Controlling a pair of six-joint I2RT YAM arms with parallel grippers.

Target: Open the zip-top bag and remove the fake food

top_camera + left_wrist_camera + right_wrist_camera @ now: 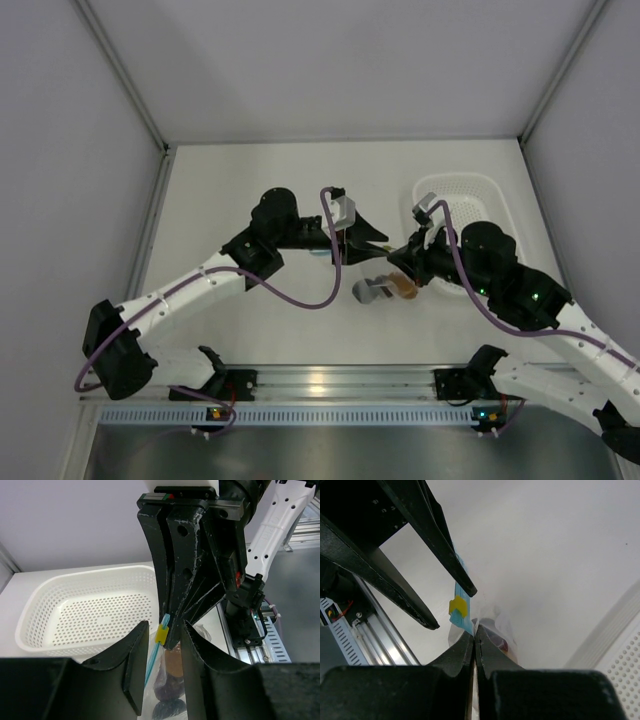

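Observation:
The zip-top bag [172, 645] hangs from my right gripper [475, 630], which is shut on its top edge beside the light blue zip strip [462, 615]. A yellow slider [161, 634] sits on the strip. My left gripper [163, 627] is open, with one finger on each side of the slider [457, 606] and not closed on it. The fake food is inside the bag: an orange piece [175, 662], a maroon piece [167, 685] and a dark purple piece [167, 710]. In the top view the bag [372, 292] hangs below both grippers, left [378, 238] and right [395, 258], at mid-table.
A white perforated basket [455, 190] stands at the back right, just behind my right arm. It also shows in the left wrist view [90, 610] and the right wrist view [620, 645]. Grey walls enclose the table, and an aluminium rail [330, 380] runs along the near edge.

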